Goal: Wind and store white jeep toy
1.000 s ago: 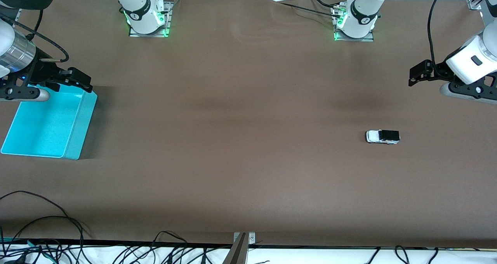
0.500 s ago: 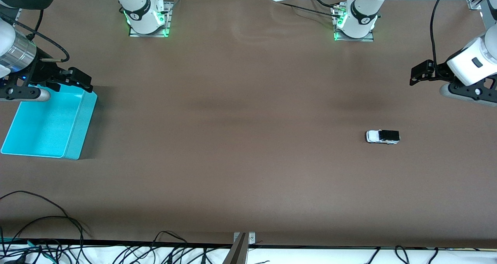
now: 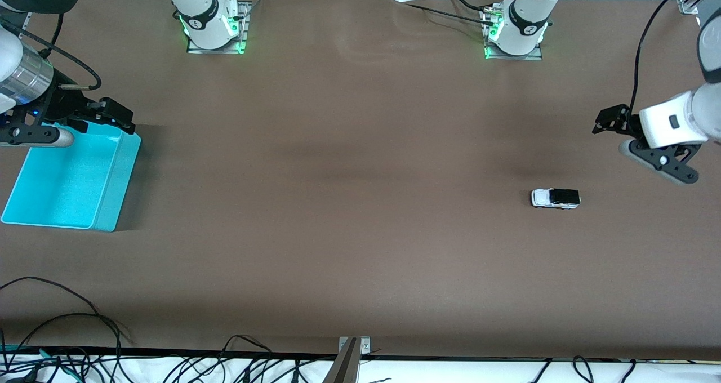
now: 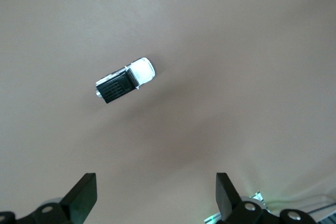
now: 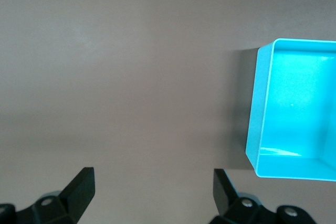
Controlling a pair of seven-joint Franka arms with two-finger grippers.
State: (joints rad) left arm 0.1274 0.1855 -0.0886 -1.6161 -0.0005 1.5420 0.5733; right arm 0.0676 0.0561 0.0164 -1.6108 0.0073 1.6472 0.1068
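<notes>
The white jeep toy [image 3: 555,198], tiny, with a black rear roof, stands on the brown table toward the left arm's end. It also shows in the left wrist view [image 4: 125,81]. My left gripper [image 3: 607,120] is open and empty, up in the air over the table near the jeep, apart from it; its fingers [image 4: 84,195] frame bare table. My right gripper [image 3: 112,114] is open and empty, over the edge of the turquoise bin [image 3: 121,172]. The bin is empty and shows in the right wrist view [image 5: 260,129].
The two arm bases [image 3: 211,19] [image 3: 515,28] stand along the table's edge farthest from the front camera. Loose black cables [image 3: 67,338] lie along the edge nearest to it. A metal bracket [image 3: 354,346] sits at that edge's middle.
My left arm has swung its wrist down and toward the jeep, so the gripper now hangs lower over the table. The right arm, the bin and the jeep have not moved.
</notes>
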